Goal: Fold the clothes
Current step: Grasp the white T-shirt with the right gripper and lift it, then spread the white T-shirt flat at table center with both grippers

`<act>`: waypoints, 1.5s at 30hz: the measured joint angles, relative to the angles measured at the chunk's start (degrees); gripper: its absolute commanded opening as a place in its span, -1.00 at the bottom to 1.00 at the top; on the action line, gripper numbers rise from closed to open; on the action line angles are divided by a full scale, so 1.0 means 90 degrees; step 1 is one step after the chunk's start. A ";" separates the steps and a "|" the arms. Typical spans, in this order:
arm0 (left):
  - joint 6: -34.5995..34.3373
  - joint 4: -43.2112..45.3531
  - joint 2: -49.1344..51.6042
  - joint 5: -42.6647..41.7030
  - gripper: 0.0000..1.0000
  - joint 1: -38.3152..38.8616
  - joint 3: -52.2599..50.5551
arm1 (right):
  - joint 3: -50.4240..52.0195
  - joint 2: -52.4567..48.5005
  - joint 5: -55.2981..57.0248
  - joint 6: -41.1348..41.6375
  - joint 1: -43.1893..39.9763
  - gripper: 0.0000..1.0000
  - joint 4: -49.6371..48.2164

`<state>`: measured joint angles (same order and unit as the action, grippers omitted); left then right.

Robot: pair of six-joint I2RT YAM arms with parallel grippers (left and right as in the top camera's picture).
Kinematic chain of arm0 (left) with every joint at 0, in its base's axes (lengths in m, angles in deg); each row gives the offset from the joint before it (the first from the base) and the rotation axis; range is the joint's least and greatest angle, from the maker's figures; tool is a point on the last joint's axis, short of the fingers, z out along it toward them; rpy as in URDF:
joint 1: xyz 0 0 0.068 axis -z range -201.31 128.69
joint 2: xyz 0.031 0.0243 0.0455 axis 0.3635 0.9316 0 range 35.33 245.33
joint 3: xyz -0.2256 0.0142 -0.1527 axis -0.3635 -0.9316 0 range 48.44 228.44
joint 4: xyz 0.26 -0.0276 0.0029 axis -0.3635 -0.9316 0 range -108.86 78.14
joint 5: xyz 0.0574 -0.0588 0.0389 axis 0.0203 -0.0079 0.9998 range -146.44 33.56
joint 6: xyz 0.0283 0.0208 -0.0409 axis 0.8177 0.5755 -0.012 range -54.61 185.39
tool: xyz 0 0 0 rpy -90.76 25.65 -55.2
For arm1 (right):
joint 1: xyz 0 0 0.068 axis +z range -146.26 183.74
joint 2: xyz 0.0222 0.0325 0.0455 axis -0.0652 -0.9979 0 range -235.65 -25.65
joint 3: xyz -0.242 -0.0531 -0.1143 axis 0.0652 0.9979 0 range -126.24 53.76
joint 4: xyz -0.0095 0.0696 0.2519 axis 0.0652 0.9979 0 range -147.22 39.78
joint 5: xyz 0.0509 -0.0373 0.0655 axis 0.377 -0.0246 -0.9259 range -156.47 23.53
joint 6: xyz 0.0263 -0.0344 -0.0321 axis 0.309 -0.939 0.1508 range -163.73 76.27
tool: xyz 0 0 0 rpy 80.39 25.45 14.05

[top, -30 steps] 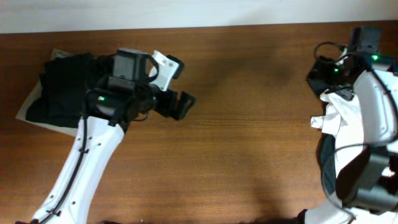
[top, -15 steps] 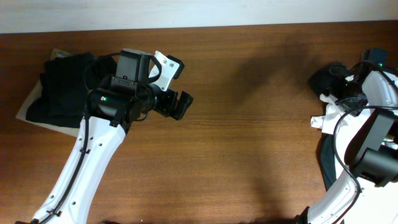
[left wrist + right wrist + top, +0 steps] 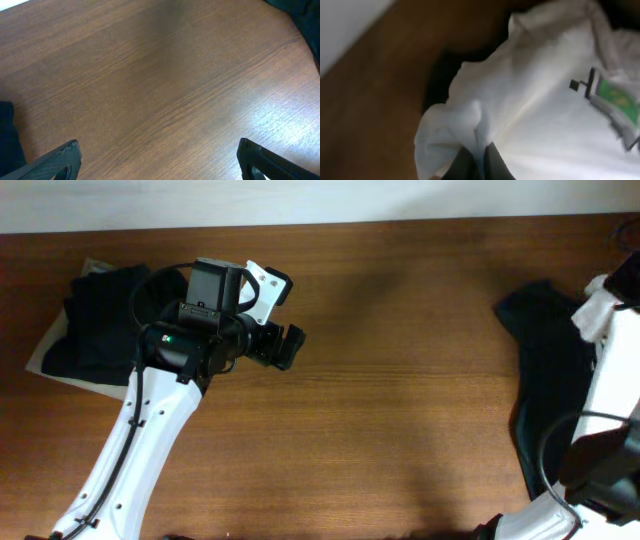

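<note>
The clothes lie in two places. A white tee (image 3: 545, 115) with a green print (image 3: 617, 97) hangs bunched from my right gripper (image 3: 480, 162), which is shut on a fold of it. In the overhead view that tee (image 3: 598, 312) is lifted at the far right edge above a black garment (image 3: 545, 355) spread on the table. A folded black garment (image 3: 100, 320) rests on a beige one (image 3: 42, 352) at the far left. My left gripper (image 3: 283, 346) hovers open over bare wood, its fingers (image 3: 60, 160) wide apart and holding nothing.
The wooden table (image 3: 400, 410) stretches between the two arms. A pale wall strip (image 3: 320, 200) runs along the far edge. My right arm (image 3: 610, 410) stands over the black garment at the right edge.
My right gripper closed on the white tee and pulled it up and toward the right edge, uncovering the black garment below. The left arm has hardly moved.
</note>
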<state>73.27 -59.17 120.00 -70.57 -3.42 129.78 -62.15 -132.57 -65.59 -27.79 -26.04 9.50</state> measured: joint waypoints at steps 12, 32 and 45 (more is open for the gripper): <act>0.0000 -0.0223 -0.0488 0.0673 0.98 -0.0792 0.0542 | -0.1564 0.1107 -0.2448 -0.0821 0.3048 -0.89 0.0923; 0.0000 0.2489 0.3019 -0.0508 0.42 -0.0607 0.0942 | -0.1576 0.1418 -0.0563 -0.0736 0.5117 0.50 0.2348; -0.0313 0.6052 0.5731 -0.0622 -0.27 -0.0078 0.0954 | -0.1579 0.1416 -0.0580 -0.0597 0.5117 0.47 0.3062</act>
<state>70.45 -4.70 171.58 -76.17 -4.12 138.37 -76.36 -119.82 -70.81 -33.16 20.01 37.06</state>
